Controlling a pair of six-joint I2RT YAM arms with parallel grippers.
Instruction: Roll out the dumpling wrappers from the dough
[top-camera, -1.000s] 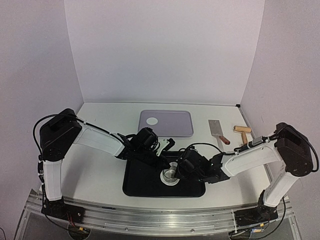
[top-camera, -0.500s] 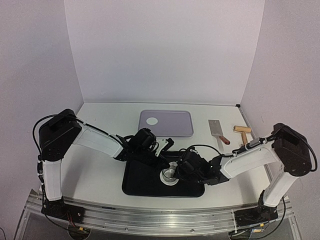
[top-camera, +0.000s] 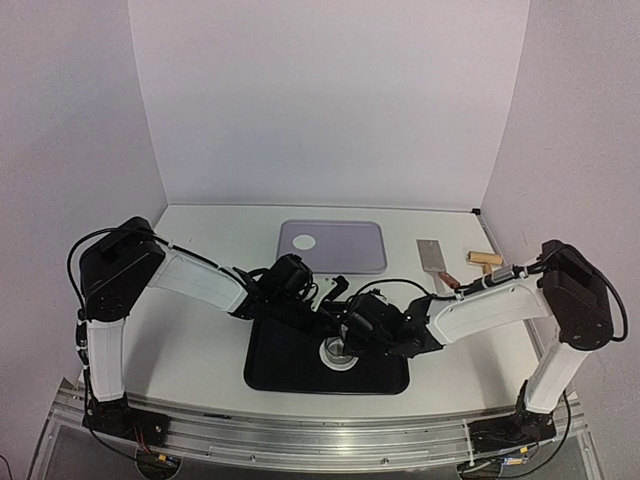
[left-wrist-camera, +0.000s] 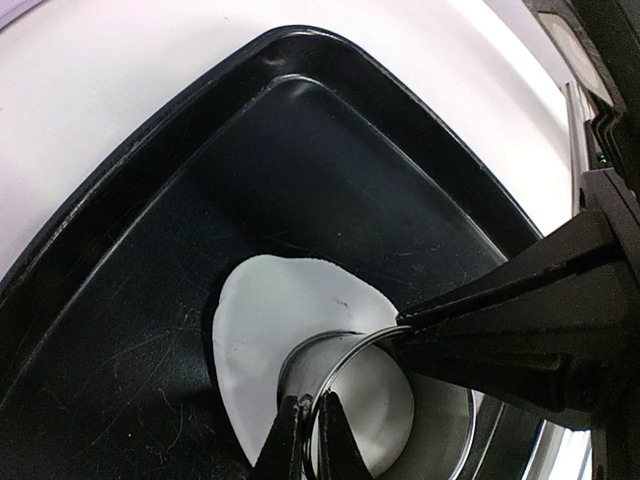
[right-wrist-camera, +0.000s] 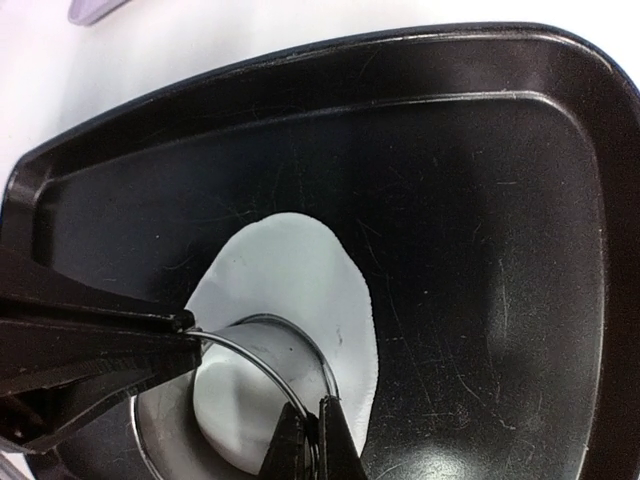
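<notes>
The ring cutter (right-wrist-camera: 265, 340) is pinched at the rim by left gripper (left-wrist-camera: 308, 435) and right gripper (right-wrist-camera: 305, 440), likely for even pressure on the dough (right-wrist-camera: 290, 265) in the near tray (right-wrist-camera: 480, 200). One wrapper (top-camera: 304, 241) is parked on the far tray (top-camera: 350, 250).

The dough sheet (left-wrist-camera: 280, 310) is shown white, the near tray (left-wrist-camera: 120, 330) glossy black with fine scratches, the ring cutter (left-wrist-camera: 305, 362) silver. The far tray (top-camera: 350, 252) is coloured pale lilac, its dumpling wrapper (top-camera: 304, 241) white. The bench (top-camera: 190, 340) is white, the handle of the scraper (top-camera: 432, 256) red.
</notes>
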